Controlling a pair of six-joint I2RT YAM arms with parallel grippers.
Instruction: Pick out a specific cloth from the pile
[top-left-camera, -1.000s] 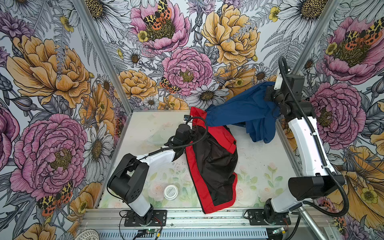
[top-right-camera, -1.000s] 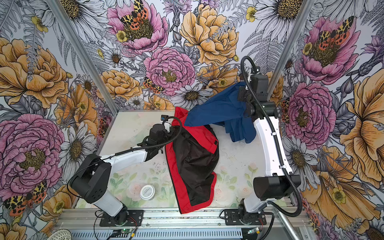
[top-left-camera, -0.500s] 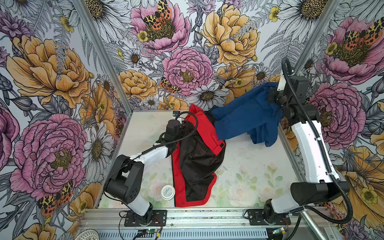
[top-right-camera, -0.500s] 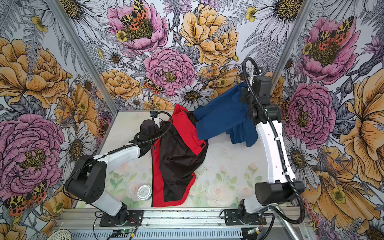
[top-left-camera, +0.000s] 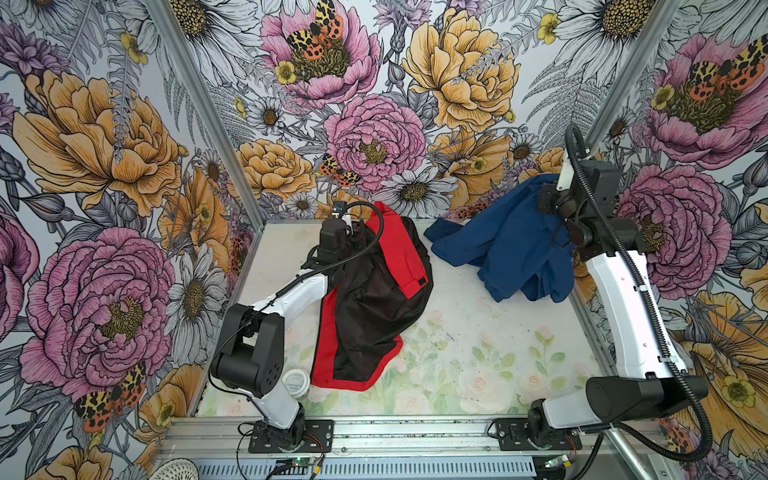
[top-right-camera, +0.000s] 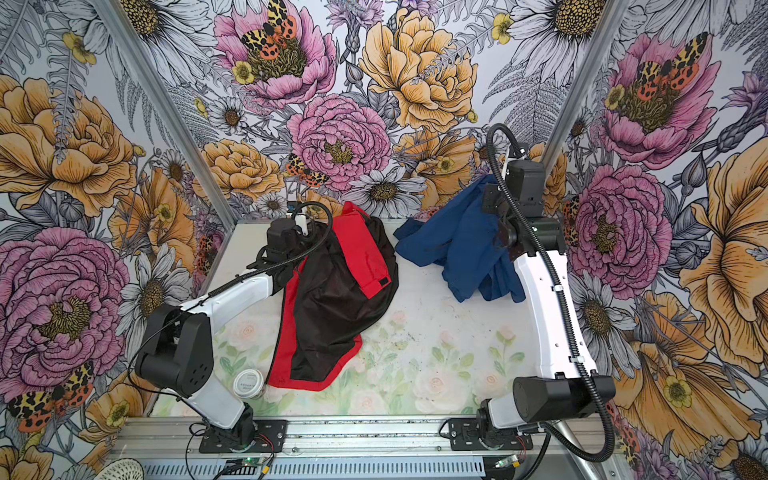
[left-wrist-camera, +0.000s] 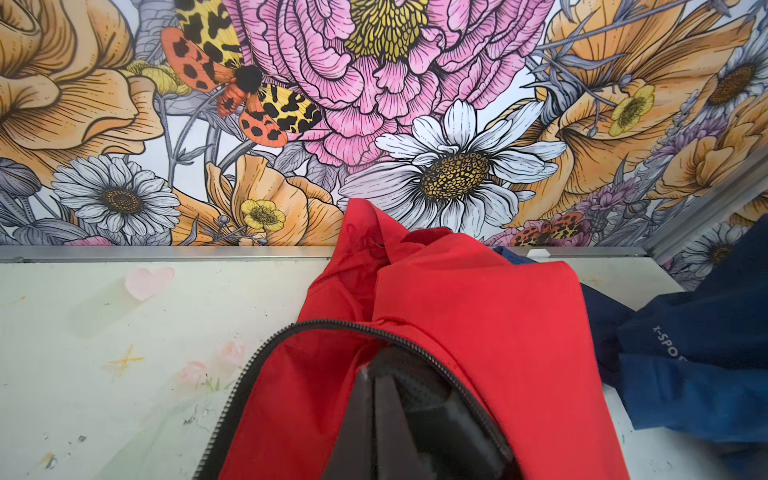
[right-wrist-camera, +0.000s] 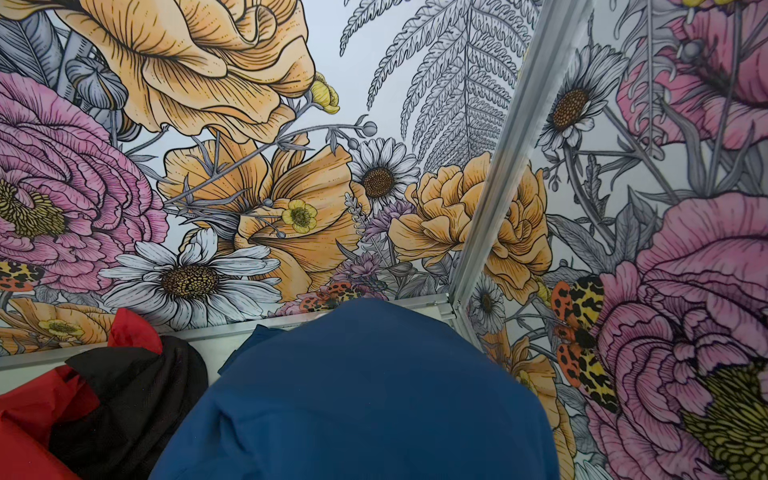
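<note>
The pile is now two separate garments on the table. In both top views the red garment with black lining lies left of centre, its upper end lifted. My left gripper is shut on that garment's zipped edge, and red fabric lies beside its fingers. The navy blue garment hangs at the back right from my raised right gripper, which is shut on it. Blue cloth hides that gripper's jaws in the right wrist view.
A small round white tin stands beside the left arm's base, close to the red garment's front corner. Flowered walls with metal corner posts close in the table on three sides. The right arm stands near the right wall.
The left gripper has dragged the red garment left and back. The right gripper has pulled the blue garment right, off the red one, and a gap of bare table now lies between them.
</note>
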